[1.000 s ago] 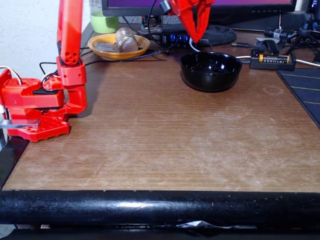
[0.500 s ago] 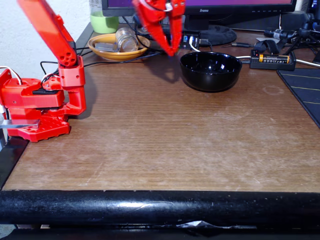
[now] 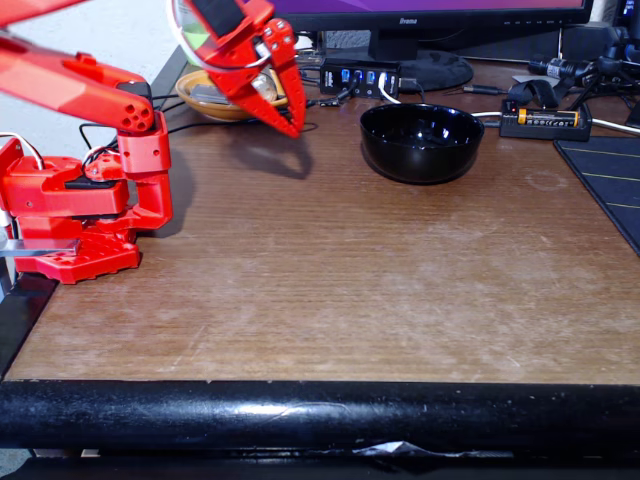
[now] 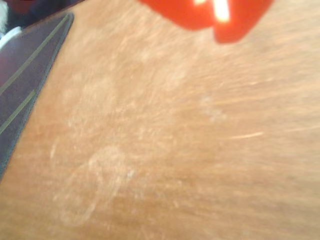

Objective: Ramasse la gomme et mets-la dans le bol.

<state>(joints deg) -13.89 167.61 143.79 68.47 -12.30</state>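
Black bowl (image 3: pixel 421 142) sits at back-centre of the wooden table (image 3: pixel 330 280) in fixed view; inside looks dark w/ glare, and the eraser can't be made out there or anywhere on the wood. Gripper (image 3: pixel 291 128) hangs left of bowl, well apart from it, fingers together, tips pointing down over table, nothing seen between them. Behind it an orange-yellow dish (image 3: pixel 205 102), mostly hidden by the claw. Wrist view is blurred: scuffed wood, dark mat (image 4: pixel 30 85) at left edge, red claw parts cut off at top. Monitor base, cables and a battery holder (image 3: pixel 540 120) along the back.
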